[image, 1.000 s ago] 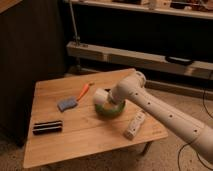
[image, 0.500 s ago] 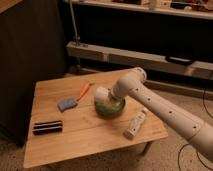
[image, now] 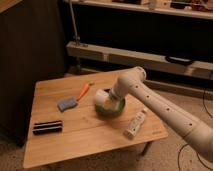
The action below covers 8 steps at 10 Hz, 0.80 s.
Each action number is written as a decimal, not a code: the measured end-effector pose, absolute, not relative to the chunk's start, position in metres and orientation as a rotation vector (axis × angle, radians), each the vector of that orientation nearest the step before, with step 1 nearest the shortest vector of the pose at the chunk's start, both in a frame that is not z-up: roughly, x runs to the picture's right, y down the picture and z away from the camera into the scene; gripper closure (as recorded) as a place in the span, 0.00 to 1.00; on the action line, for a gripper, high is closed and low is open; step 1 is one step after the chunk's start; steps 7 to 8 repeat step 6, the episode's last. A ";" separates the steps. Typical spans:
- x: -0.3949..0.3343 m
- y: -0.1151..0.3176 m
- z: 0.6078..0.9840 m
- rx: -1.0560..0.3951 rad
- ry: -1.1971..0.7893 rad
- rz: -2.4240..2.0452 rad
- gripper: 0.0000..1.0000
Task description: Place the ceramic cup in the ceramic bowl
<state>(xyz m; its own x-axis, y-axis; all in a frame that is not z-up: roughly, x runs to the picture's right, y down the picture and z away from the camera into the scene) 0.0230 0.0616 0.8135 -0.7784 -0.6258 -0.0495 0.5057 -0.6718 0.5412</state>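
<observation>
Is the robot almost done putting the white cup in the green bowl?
Nearly. The ceramic cup is off the table and tilted over the left rim of the ceramic bowl. The gripper is at the cup, above the bowl. Left to do: move the gripper away.

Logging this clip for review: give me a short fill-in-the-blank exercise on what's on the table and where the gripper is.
1. The gripper is open above the white cup in the ____ bowl.
2. The carrot lies beside the blue ____.
3. The black striped block sits near the table's ____ edge.
4. The white ____ lies to the right of the bowl.

Missing words: green; sponge; left; bottle
</observation>
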 end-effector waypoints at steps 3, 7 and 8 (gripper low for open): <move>0.025 0.065 0.813 0.285 -0.660 -2.392 0.30; 0.028 0.064 0.811 0.282 -0.644 -2.392 0.30; 0.028 0.064 0.811 0.282 -0.644 -2.392 0.30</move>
